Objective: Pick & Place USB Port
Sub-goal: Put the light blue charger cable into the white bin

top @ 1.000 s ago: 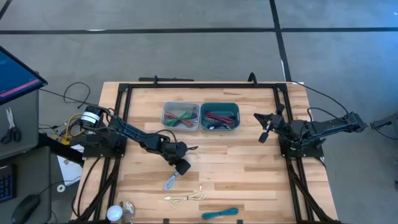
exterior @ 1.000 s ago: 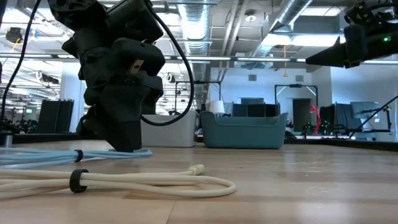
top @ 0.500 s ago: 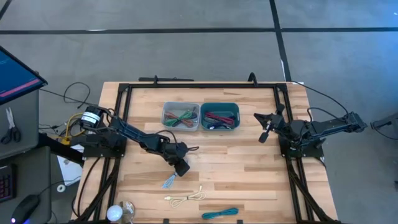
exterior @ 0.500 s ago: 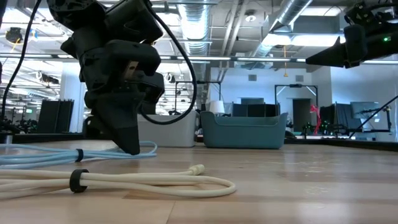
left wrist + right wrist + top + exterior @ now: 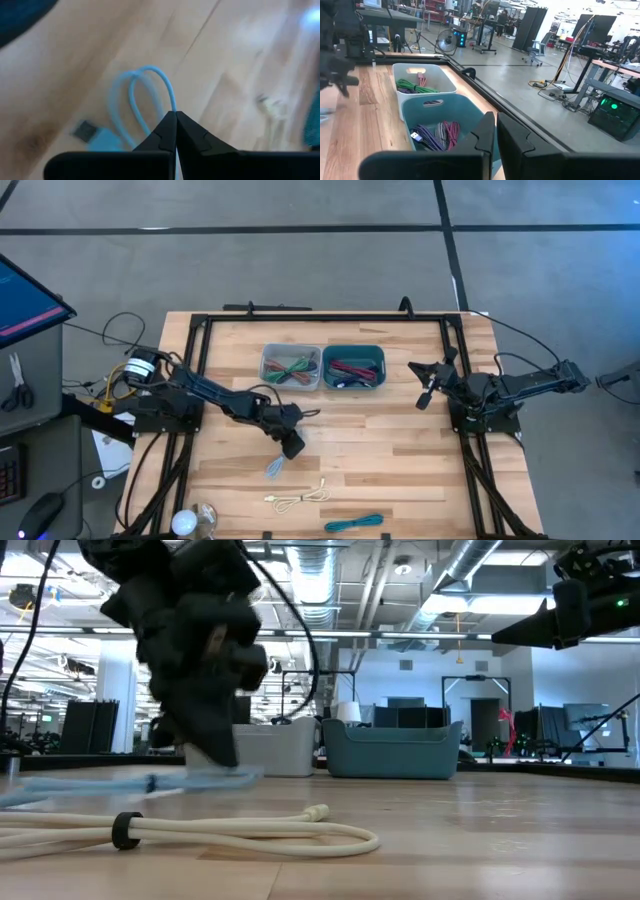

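Left gripper (image 5: 291, 448): lower centre of the high view, fingers pinched together on the light blue cable (image 5: 273, 468).
Right gripper (image 5: 427, 385): waits at right, fingers together, holding nothing.
Cable position: loop trails on the table (image 5: 400, 450), below the bins.
Handling: light, limp, likely to dangle; grip near the bundled middle.

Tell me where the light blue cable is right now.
In the high view the light blue cable lies left of the table's centre, pinched by the shut left gripper, with the cream cable just nearer the front edge.
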